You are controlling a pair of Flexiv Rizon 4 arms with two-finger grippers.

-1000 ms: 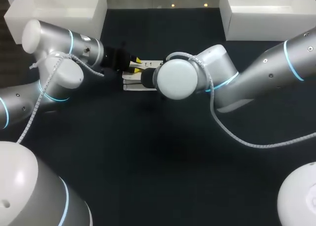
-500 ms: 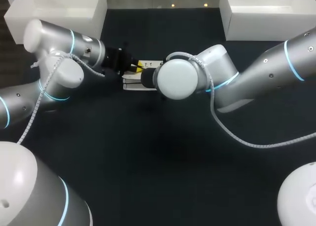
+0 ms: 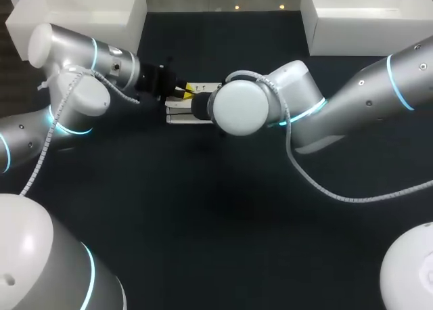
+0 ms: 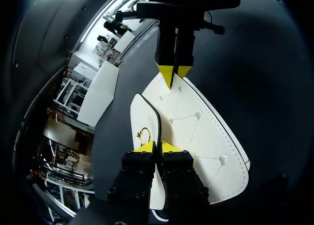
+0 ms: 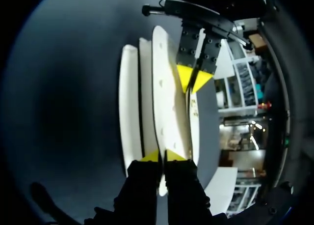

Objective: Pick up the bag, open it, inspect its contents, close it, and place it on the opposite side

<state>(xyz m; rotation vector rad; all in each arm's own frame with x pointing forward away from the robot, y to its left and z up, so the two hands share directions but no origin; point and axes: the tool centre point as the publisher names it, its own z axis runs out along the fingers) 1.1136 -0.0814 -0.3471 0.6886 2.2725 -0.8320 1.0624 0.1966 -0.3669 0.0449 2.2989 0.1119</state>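
The bag [image 3: 177, 118] is upper middle of the frame. The left claw [image 4: 157, 147] and right claw [image 5: 162, 156] pinch its opposite ends.

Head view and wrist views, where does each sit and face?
Head view: above and behind, looking down at the table; left arm and right arm meet at the bag.
Left wrist view: on that wrist, looking along the left end effector, shut on the bag.
Right wrist view: likewise, along the right end effector, also gripping the bag.
Shared: each wrist view shows the other end effector.
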